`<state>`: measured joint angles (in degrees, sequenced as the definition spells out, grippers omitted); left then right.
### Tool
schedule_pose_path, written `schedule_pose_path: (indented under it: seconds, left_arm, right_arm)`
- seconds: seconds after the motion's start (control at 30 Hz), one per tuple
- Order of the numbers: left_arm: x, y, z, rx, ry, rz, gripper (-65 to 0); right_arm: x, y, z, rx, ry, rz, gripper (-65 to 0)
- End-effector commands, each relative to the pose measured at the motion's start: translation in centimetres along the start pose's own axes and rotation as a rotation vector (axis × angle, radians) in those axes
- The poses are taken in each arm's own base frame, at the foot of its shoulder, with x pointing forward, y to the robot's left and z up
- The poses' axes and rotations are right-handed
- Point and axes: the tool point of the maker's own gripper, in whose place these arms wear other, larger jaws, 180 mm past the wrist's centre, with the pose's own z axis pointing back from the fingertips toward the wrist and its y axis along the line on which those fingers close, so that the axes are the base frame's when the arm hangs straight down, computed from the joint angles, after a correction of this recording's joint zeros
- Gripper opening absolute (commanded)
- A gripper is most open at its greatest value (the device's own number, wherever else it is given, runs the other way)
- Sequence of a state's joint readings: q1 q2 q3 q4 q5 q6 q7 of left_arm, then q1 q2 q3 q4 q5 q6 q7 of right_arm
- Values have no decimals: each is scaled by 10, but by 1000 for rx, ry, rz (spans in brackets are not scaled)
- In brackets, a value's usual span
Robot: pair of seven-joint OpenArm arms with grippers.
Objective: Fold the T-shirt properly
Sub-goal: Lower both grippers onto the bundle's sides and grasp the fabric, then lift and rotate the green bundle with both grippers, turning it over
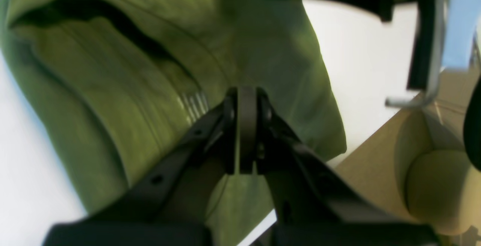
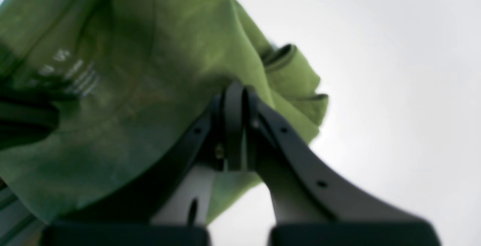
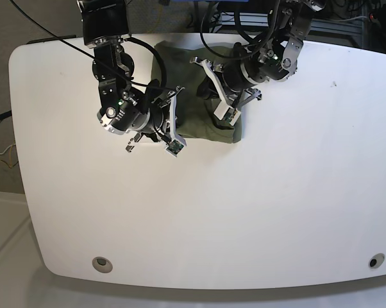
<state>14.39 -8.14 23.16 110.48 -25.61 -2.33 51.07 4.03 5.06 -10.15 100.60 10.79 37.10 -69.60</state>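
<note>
While your olive-green T-shirt (image 3: 196,96) lies bunched at the far edge of the white bench (image 3: 257,205), between both arms, your left claw (image 1: 242,133) and right claw (image 2: 235,126) each hover above its cloth, fingers pressed together on nothing.

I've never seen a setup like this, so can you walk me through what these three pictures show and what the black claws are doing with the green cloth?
This is a robot with two arms. The base view looks down on a white table; the other two come from cameras mounted on each wrist. An olive-green T-shirt lies bunched at the table's far edge. The left claw and the right claw both appear closed above the shirt's fabric, each gripping nothing. The small white print in the close-ups is the neck label.
</note>
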Motion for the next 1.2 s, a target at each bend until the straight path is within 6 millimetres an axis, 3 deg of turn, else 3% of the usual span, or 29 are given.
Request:
schedule_pose_path:
  seconds: [0.0,0.17,0.4,0.77,0.97,1.17]
  left_arm:
    - [13,-4,3,-13,-47,-5,-650]
    - [14,-2,3,-7,-46,-8,-650]
    - [12,-5,2,-15,-43,0,-650]
    - [-13,-32,-4,-72,4,36,-650]
    - [-26,-26,-9,-57,3,67,-650]
    - [-49,-7,-17,-5,36,67,-650]
  right_arm:
    - [10,-3,-3,13,-24,-5,-650]
    - [4,-3,-13,33,2,-23,-650]
    - [13,-3,-15,39,-47,-30,-650]
    - [15,-4,-15,37,-63,-30,-650]
    - [12,-5,-15,34,-60,-34,-650]
    - [-7,-4,-19,41,-42,-45,-650]
